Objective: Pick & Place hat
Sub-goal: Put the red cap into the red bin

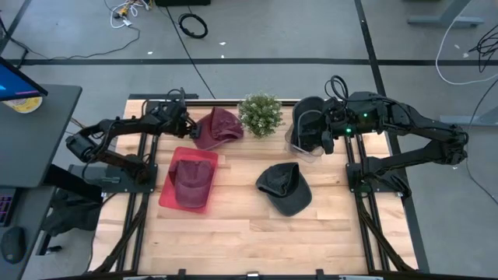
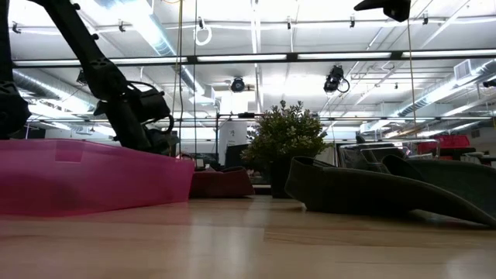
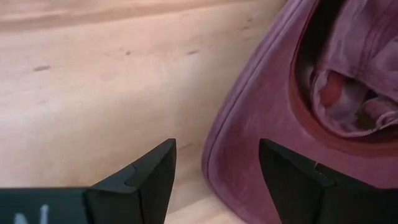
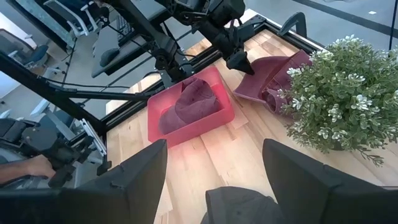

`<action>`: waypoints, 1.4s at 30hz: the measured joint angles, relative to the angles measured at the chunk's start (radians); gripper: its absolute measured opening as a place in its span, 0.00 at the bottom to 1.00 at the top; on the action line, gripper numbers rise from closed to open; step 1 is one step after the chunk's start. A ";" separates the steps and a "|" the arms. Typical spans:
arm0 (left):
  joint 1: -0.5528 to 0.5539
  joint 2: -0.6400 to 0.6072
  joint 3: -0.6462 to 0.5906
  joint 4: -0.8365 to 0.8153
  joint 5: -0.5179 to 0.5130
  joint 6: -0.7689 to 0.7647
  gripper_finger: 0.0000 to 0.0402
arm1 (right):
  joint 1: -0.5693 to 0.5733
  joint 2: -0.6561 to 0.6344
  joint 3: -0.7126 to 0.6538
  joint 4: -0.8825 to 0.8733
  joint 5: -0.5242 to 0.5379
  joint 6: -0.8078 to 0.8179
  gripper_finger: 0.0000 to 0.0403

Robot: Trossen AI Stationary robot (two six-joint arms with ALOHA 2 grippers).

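Maroon hat (image 1: 218,127) upper centre-left of high view, on counter (image 1: 241,225) beside plant (image 1: 260,113). Soft, light, floppy cloth; brim stiffer, so best pinch at brim edge. Left end effector (image 3: 214,171) released, straddling brim. Right end effector (image 4: 214,165) released, empty, upper right.

desk (image 1: 233,233): we see pale planked wood, smooth, faint sheen
maroon hat (image 1: 218,128): we see soft matt cloth, stitched brim
red bin (image 1: 167,190): we see translucent glossy plastic
dark hat (image 1: 285,187): we see matt grey cloth
left claw (image 3: 214,180): we see matt black plastic fingers
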 joint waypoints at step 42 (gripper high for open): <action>-0.038 -0.010 -0.004 0.075 0.030 0.040 0.03 | 0.000 0.000 0.000 0.000 0.008 -0.007 0.66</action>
